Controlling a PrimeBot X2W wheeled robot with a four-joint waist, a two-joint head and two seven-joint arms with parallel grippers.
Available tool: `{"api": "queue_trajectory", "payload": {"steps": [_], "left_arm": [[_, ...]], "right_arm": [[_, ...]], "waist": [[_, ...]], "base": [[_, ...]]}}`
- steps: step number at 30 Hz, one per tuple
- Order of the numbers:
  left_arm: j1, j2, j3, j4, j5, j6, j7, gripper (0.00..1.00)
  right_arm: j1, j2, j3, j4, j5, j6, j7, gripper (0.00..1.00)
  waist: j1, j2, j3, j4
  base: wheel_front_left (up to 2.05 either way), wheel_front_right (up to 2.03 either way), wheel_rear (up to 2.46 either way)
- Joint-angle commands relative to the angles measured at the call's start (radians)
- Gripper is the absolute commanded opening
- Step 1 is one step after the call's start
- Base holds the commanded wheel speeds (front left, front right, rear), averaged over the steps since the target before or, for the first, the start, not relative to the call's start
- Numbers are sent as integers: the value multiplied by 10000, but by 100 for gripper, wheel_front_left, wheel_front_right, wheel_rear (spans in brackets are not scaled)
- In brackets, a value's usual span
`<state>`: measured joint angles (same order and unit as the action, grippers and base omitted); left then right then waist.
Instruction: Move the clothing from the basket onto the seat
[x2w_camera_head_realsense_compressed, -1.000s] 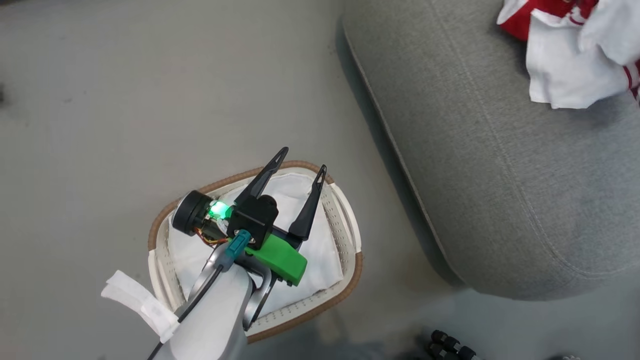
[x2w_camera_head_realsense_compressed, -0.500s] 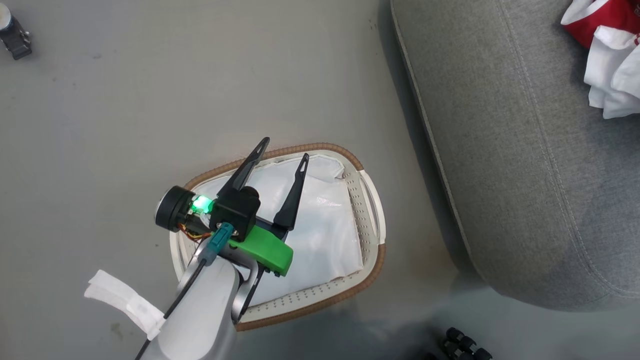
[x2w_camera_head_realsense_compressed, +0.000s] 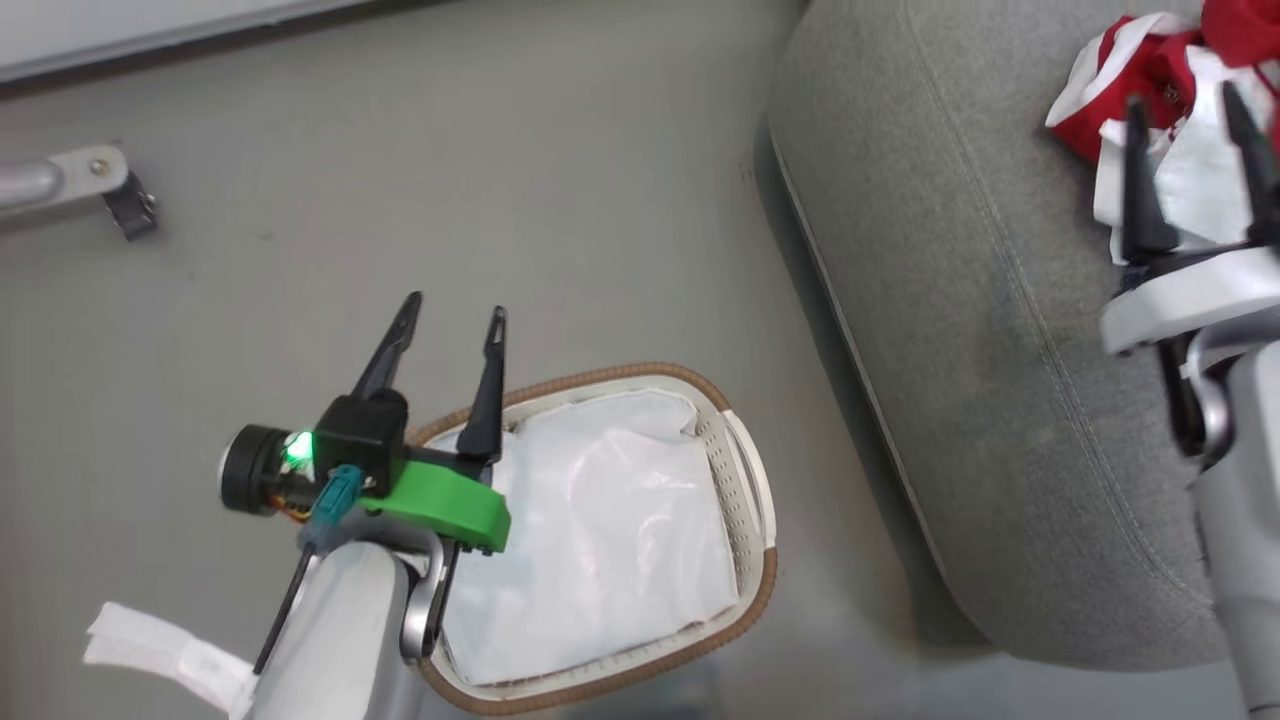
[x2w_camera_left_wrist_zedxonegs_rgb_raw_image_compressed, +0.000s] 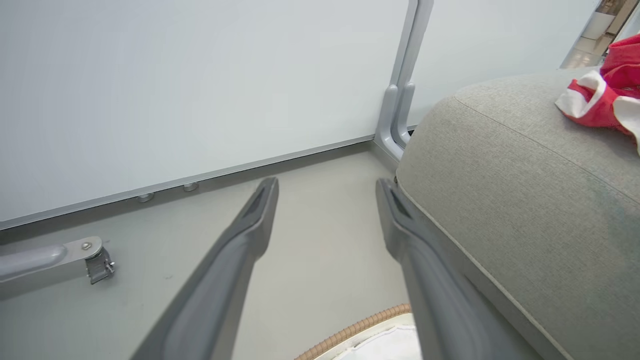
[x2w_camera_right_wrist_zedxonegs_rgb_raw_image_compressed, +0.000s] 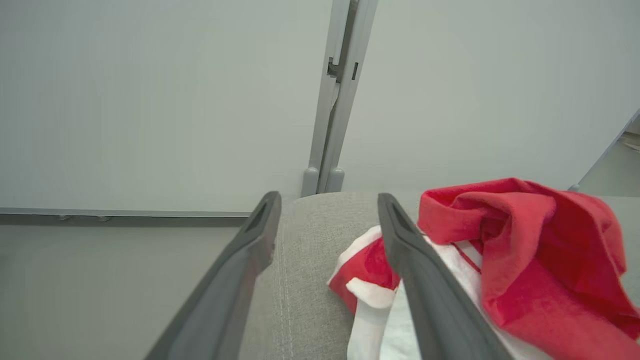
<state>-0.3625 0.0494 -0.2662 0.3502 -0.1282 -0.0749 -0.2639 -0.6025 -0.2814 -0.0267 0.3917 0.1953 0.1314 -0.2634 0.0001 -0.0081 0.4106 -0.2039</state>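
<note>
My left gripper (x2w_camera_head_realsense_compressed: 455, 305), fingers spread, hangs at the left rim of the near white perforated plastic basket (x2w_camera_head_realsense_compressed: 765, 560), which has just a glossy liner (x2w_camera_head_realsense_compressed: 600, 540) inside. Farther right, my right gripper (x2w_camera_head_realsense_compressed: 1180, 95), fingers apart and holding nothing, hovers over the red-and-white clothing (x2w_camera_head_realsense_compressed: 1195, 180) on the grey woven seat (x2w_camera_head_realsense_compressed: 950, 300). A fingertip could snag fabric and drag it off.

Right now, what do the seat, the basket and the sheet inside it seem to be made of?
The seat: matte grey woven fabric; weave and a stitched seam show. The basket: probably smooth white plastic, given its perforated wall; the brown rim looks like woven cord. The liner: thin glossy sheet, perhaps plastic film; it shines and creases.
</note>
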Motion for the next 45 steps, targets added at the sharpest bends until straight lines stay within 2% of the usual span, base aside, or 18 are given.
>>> {"api": "queue_trajectory", "payload": {"steps": [1,7,17,20,33,41,42,45], "left_arm": [[347,37,195,-67,-52,91,-5,100],[908,30,896,-230,-98,413,-7,100],[2074,23,1845,-360,61,507,-7,100],[2345,27,2062,-385,-185,474,-5,100],[3338,28,2331,-184,-284,161,-5,100],[3591,26,2359,-86,-880,-118,-7,100],[3452,0,2344,-99,-839,-94,2,0],[3454,-36,2366,170,-947,-93,62,0]], "right_arm": [[350,156,129,-119,76,-14,-19,100],[1131,677,507,-131,383,-14,-19,100],[2638,1219,460,-233,271,-14,-19,100],[2975,1196,698,-223,17,-14,-19,100],[4252,1676,562,-123,-52,-14,-19,100],[4535,1721,602,10,81,-14,-19,100],[4385,1753,606,-5,61,0,2,0],[4486,1809,590,226,166,0,59,0]], "waist": [[-1,81,-723,433],[-1,81,-1314,1152],[-1,81,-2264,1967],[-1,81,-2476,2040],[-1,81,-3500,2046],[-1,81,-3676,2058],[-1,0,-3681,2057],[-1,1,-3686,2057]], "base": [[0,0,0],[0,0,0],[0,0,0],[0,0,0],[0,0,0],[0,0,0],[0,0,0],[0,0,0]]}}
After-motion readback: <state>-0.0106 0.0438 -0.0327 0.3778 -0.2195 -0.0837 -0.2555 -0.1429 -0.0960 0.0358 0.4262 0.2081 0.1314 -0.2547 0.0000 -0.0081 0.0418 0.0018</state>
